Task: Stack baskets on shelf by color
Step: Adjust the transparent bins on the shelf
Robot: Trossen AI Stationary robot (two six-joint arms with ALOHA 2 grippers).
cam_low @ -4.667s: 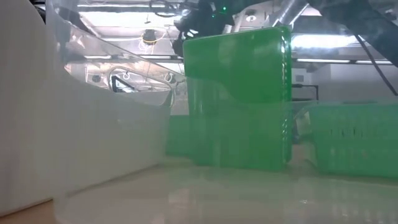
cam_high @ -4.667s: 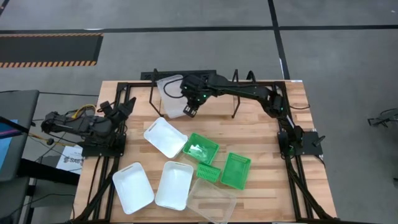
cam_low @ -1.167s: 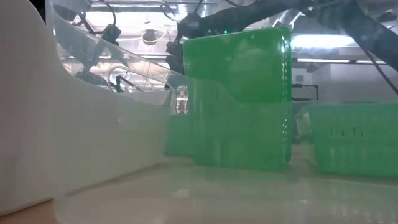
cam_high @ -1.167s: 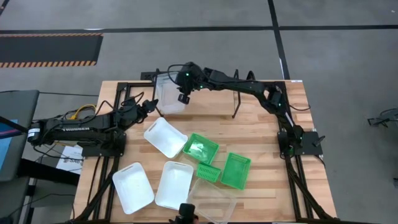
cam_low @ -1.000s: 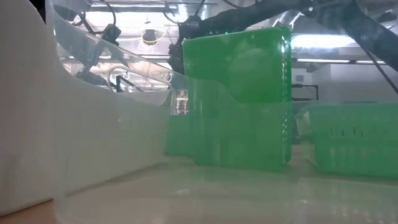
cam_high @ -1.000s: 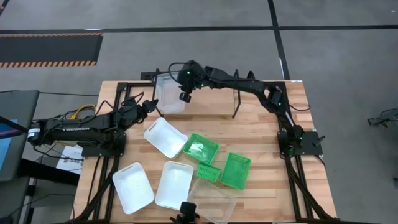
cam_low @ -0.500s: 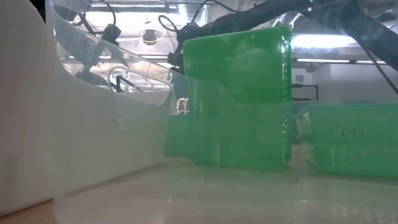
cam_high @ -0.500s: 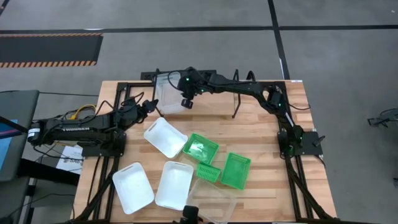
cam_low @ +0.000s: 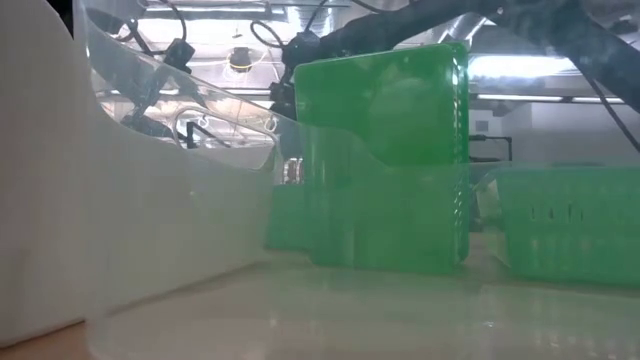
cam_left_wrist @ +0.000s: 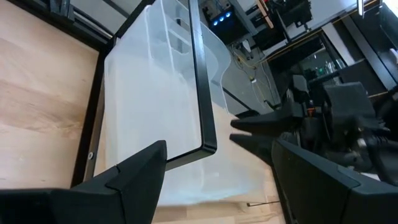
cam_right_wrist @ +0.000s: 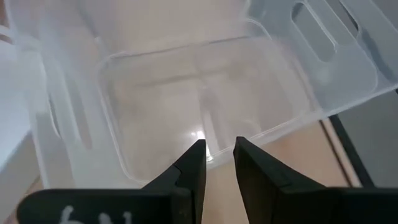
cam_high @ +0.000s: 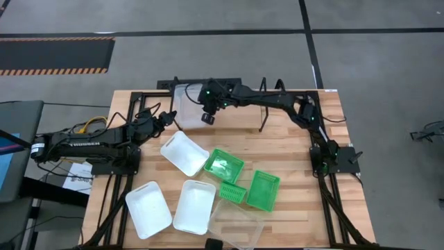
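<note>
While the right pincer (cam_high: 207, 117) hangs empty, fingers slightly parted, over the clear basket (cam_high: 187, 105) at the desk's (cam_high: 291, 173) far edge, the left pincer (cam_high: 168, 116) waits open beside it.

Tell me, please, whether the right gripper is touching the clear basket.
Cannot tell: in the right wrist view the right gripper sits at the clear basket rim, contact unclear.
</note>
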